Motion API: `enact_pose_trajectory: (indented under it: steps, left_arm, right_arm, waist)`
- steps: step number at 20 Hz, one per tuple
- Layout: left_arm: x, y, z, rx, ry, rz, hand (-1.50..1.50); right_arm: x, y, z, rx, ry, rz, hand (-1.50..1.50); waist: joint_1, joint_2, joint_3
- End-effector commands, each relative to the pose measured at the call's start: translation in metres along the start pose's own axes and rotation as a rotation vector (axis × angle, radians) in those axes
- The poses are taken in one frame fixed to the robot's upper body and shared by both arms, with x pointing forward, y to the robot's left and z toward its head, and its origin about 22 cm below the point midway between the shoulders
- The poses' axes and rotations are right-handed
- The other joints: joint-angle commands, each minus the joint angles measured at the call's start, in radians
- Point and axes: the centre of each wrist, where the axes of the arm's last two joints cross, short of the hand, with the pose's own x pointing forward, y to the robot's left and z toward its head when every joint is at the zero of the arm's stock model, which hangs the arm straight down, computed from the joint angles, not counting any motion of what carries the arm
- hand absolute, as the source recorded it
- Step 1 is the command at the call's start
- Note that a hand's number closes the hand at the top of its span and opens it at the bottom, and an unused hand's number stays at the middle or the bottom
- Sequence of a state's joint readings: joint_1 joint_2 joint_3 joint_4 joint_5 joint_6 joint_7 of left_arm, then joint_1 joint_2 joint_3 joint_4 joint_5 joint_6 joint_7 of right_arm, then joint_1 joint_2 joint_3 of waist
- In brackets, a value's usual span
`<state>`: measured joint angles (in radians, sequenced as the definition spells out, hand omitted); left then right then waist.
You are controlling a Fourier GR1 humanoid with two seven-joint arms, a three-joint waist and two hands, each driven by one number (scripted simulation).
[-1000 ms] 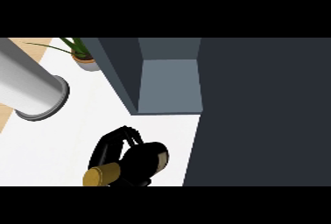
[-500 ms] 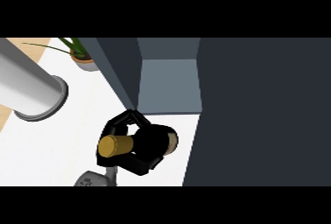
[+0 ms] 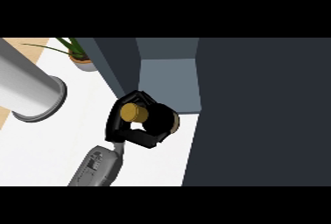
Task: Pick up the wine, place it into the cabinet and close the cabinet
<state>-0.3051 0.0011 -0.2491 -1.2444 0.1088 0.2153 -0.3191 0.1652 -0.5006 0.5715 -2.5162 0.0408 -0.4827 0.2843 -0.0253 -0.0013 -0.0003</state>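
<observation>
Head view: the wine [image 3: 134, 113] is lifted and carried, sitting just before the open cabinet [image 3: 167, 83] but not yet inside; placing it and closing the door remain. The left hand [image 3: 139, 131] has its fingers curled round the bottle. The right hand does not appear.

Black hand [image 3: 143, 131], gold-capped wine [image 3: 134, 113], grey cabinet [image 3: 169, 83], white counter [image 3: 45, 148].
</observation>
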Motion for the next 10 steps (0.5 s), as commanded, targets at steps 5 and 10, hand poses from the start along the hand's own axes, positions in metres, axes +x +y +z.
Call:
enact_pose_trajectory:
  steps: [5,10]
  left_arm:
    - [-0.015,-0.003,-0.016,-0.014,0.035,-0.015,1.5]
    - [-0.008,-0.013,-0.052,-0.018,0.025,-0.005,1.5]
  right_arm:
    - [0.045,-0.008,0.025,0.024,-0.05,-0.098,-1.5]
    - [0.048,-0.009,0.024,0.022,-0.045,-0.111,-1.5]
  waist:
    - [-0.001,0.0,0.0]
    - [-0.014,0.003,-0.001]
